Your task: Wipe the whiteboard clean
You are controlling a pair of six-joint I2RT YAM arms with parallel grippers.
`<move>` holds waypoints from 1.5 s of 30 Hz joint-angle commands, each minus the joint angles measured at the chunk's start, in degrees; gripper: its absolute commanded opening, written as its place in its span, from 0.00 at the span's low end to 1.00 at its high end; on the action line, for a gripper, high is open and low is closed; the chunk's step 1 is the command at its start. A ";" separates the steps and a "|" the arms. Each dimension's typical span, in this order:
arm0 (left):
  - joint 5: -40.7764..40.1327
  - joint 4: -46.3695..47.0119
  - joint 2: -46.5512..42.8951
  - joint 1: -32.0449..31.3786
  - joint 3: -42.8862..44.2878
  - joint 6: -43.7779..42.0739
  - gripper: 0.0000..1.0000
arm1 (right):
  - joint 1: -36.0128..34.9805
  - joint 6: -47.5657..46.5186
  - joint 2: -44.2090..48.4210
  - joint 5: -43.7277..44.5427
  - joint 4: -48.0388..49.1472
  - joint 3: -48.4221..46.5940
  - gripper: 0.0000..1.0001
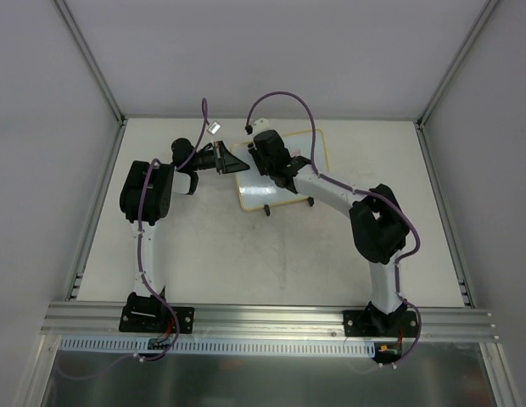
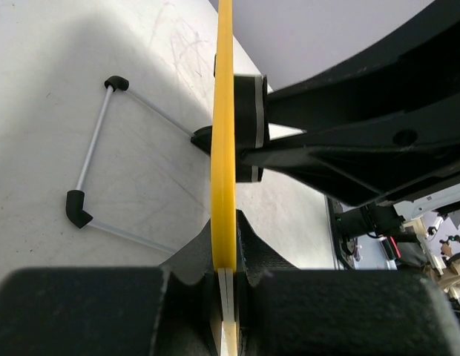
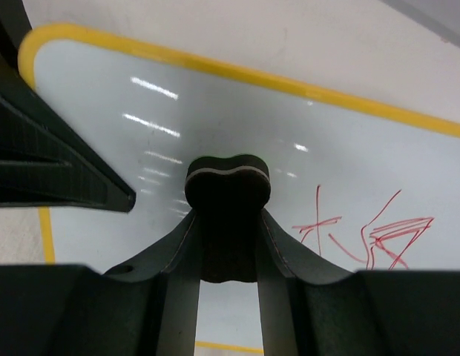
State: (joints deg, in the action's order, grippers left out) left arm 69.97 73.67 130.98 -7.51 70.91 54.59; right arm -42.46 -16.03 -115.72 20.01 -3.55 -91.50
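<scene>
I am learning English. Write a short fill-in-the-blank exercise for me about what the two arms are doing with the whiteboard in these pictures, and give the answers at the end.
1. The jaws of the left arm are shut on the ___ rim of the whiteboard.
2. The jaws of the right arm hold a small black ___ against the whiteboard.
3. The marks drawn on the whiteboard are ___ in colour.

Missing words: yellow; eraser; red.
</scene>
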 commanded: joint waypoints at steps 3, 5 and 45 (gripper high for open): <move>3.15 18.44 0.24 -0.05 0.19 -3.87 0.00 | -0.08 4.86 2.95 -3.39 -1.29 9.39 0.00; 3.24 18.53 0.16 0.04 0.28 -3.87 0.00 | -0.43 6.45 4.62 -3.40 0.03 12.04 0.00; 3.06 19.06 0.51 0.04 0.45 -3.00 0.00 | 4.84 4.69 5.68 -3.92 -0.14 2.56 0.01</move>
State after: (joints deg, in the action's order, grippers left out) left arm 70.19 74.35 130.98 -7.51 70.91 54.57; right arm -38.41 -10.15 -109.47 17.19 -2.44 -85.84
